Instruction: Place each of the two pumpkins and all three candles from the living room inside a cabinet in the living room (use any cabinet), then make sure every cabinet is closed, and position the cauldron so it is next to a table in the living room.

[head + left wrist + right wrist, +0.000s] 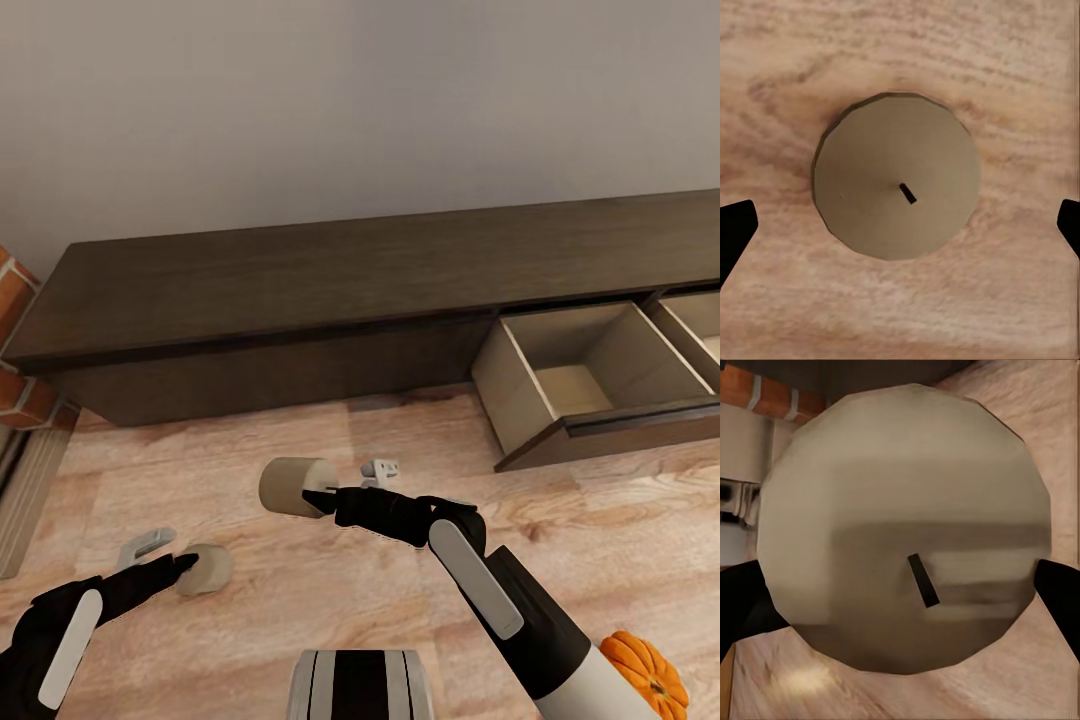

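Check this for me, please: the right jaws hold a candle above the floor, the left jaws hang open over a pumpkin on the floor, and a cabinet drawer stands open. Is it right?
Not quite. Under the open left gripper lies a second candle, not a pumpkin; the left wrist view shows its wick. The right gripper does hold a candle, and the cabinet drawer is open.

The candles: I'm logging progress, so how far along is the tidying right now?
Done: two drawers of the cabinet stand open; the nearer looks empty. In hand: the right gripper grips one candle above the floor; the left gripper is open over a second candle on the floor. Left: both candles, the pumpkin on the floor, then closing the drawers.
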You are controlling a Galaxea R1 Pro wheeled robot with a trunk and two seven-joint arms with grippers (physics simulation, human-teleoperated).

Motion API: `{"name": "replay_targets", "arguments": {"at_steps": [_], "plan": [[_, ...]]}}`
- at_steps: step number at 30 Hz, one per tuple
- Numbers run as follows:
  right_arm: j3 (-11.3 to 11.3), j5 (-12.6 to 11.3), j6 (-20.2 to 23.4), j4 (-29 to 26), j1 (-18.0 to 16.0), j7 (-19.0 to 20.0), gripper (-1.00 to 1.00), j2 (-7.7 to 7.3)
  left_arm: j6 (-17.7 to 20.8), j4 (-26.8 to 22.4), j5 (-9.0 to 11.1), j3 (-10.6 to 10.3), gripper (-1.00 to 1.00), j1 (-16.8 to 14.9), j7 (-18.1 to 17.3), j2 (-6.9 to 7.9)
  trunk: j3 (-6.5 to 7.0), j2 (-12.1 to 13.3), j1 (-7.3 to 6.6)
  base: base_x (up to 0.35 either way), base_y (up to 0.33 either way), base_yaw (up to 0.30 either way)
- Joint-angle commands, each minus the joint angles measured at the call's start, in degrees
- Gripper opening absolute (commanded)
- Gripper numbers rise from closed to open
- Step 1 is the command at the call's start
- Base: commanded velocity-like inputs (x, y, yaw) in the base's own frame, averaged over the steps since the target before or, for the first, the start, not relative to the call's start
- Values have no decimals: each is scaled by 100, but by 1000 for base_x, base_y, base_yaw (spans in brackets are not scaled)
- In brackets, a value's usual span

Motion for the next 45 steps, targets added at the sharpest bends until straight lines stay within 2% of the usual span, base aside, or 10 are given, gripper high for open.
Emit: {"name": "replay_targets", "arguments": {"at_steps": [1,18,24,30,32,36,39,45], "plan": [[0,-8,0,0,0,1,-100,0,-1,1,0,0,100,0,-2,0,0,0,0,137,0,0],[-6,2,-9,178,0,1,-100,35,-35,2,-12,6,100,0,12,1,0,0,0,52,38,0],[-9,1,-11,185,0,12,-100,68,-38,2,-17,16,100,0,39,0,-133,-8,15,0,0,0],[52,-15,-416,120,0,85,-100,24,-396,2,-23,-5,100,0,48,0,-266,-16,31,0,0,0],[93,-12,-476,96,1,252,-100,4,-443,2,-25,-12,100,0,44,-3,-310,-19,36,0,0,0],[138,5,-649,65,8,899,-100,-15,-489,2,-29,-27,100,0,40,-8,-399,-24,46,0,0,0],[146,7,-702,67,8,1025,-100,-17,-522,16,-33,-114,100,0,38,-9,-465,-28,54,0,0,0],[156,9,-723,98,9,1079,-100,-3,-607,45,-35,-331,100,0,34,-9,-465,-28,54,0,0,0]]}}
